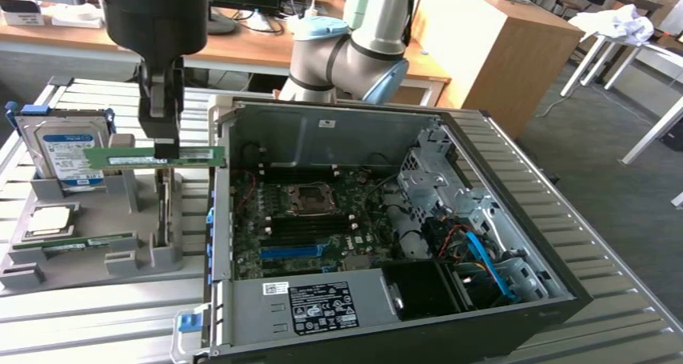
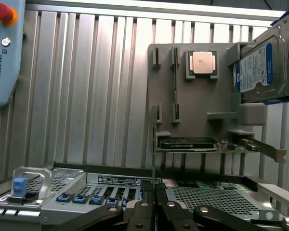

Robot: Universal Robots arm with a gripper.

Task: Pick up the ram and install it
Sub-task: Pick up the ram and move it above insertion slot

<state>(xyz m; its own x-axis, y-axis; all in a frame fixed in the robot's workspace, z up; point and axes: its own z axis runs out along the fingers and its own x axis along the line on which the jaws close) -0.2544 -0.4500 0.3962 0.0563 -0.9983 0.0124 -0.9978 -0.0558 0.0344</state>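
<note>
Slatted table (image 1: 613, 252), "UNIVERSAL ROBOTS" pendant (image 2: 5, 57), ram (image 1: 117, 159)

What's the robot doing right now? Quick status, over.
Gripper: jaws shut on the ram. Ram held level above the grey holder, not yet in the computer case. Case wall close beside its end.

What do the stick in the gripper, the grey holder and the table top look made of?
The ram, clamped in the gripper: green circuit board with a matte face. The grey holder: probably plastic, dull and uniform in colour. The table: likely aluminium, going by its ribbed silver slats with a soft sheen.
</note>
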